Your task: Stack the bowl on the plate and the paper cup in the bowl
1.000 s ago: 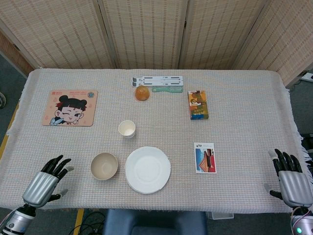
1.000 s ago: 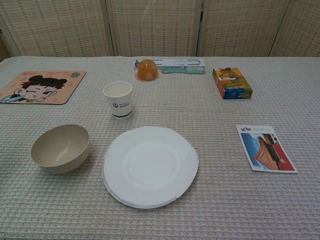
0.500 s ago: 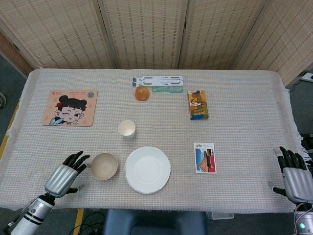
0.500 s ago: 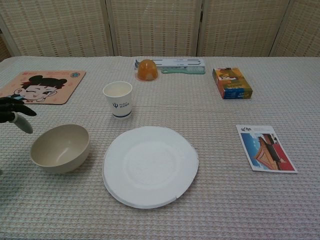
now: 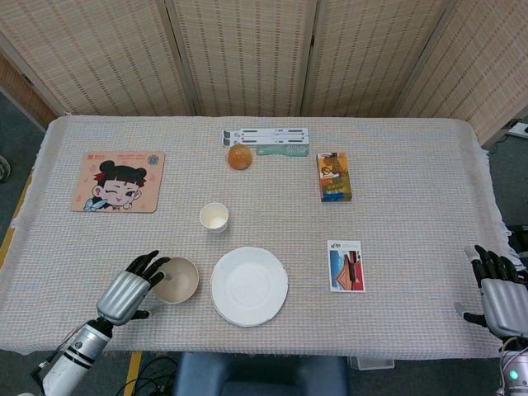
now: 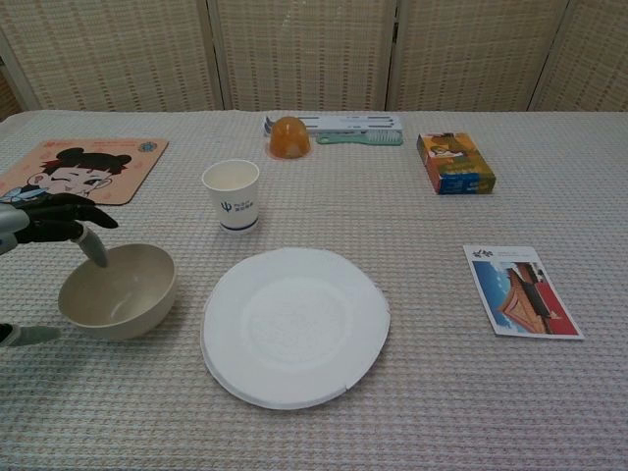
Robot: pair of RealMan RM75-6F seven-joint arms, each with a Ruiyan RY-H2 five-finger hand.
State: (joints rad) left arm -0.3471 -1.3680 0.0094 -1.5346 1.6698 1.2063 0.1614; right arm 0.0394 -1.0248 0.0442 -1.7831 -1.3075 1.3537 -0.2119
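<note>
Woven cloth table [image 5: 412, 214], wide and pale, with the task's three things grouped near its front edge. Largest first: white plate [image 5: 249, 285], bare, nothing on it. Just left of it, tan bowl [image 5: 175, 280], empty, upright, apart from the plate. Behind both, paper cup [image 5: 214, 217], upright, empty so far as can be told, well clear of the bowl.

Now up against the bowl: left hand [image 5: 129, 290], over from the table's left front corner within the last second, fingers spread, dark fingertips [image 6: 69, 211] over the bowl's left rim, thumb low on the near side. Not closed on it; contact uncertain. Probably the approach to the first grasp, with the bowl's lift onto the plate to follow. Nothing stacked yet.

Further back toward the table's right front corner: right hand [image 5: 500, 289], fingers apart, holding nothing.
</note>
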